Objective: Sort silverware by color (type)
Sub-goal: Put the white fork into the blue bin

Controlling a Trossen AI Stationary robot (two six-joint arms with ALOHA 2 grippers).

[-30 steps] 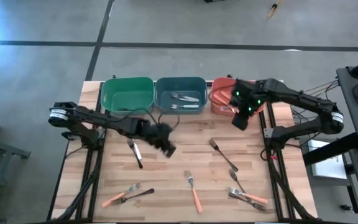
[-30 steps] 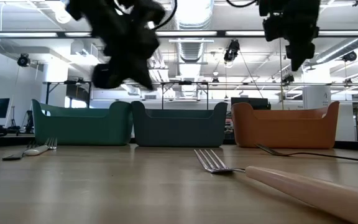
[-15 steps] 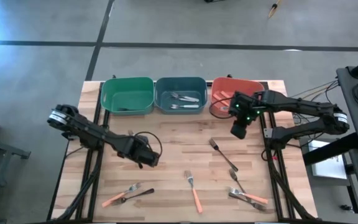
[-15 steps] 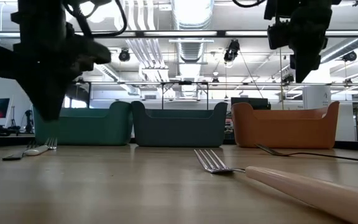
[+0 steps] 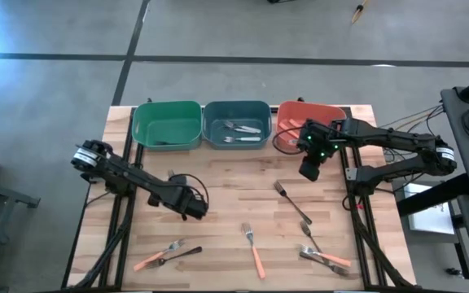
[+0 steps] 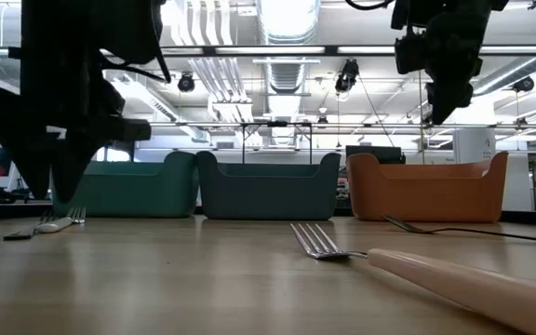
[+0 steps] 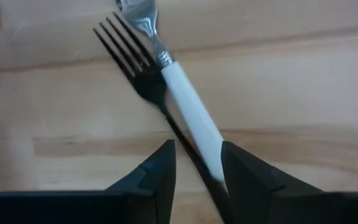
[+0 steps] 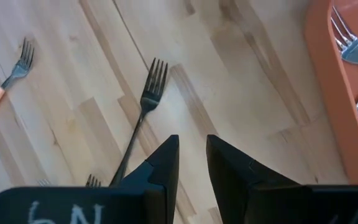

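- Wooden tabletop (image 5: 226, 175) has many pieces to sort yet: your silverware (image 5: 255, 252) lies mostly along the near edge, with a pair at the near left, an orange-handled fork (image 5: 253, 248) in the middle, a cluster at the near right and a dark fork (image 5: 290, 200) right of centre.
- You have a few pieces in the teal bin (image 5: 236, 124), some in the orange bin (image 5: 300, 126) and what looks like one dark piece in the green bin (image 5: 167, 124); I judge the job under half done.
- Your left hand (image 7: 197, 177) is low over a crossed pair, its fingers spread on either side of a white-handled fork (image 7: 182, 102) lying over a black fork (image 7: 138, 71); nothing is pinched.
- Your right hand (image 8: 192, 163) hangs beside the orange bin, above the dark fork, holding nothing, fingers narrowly parted.
- Watch the crossed pair: closing may catch both forks, which likely belong in different bins.
- Black cable (image 5: 190, 183) loops by your left wrist.
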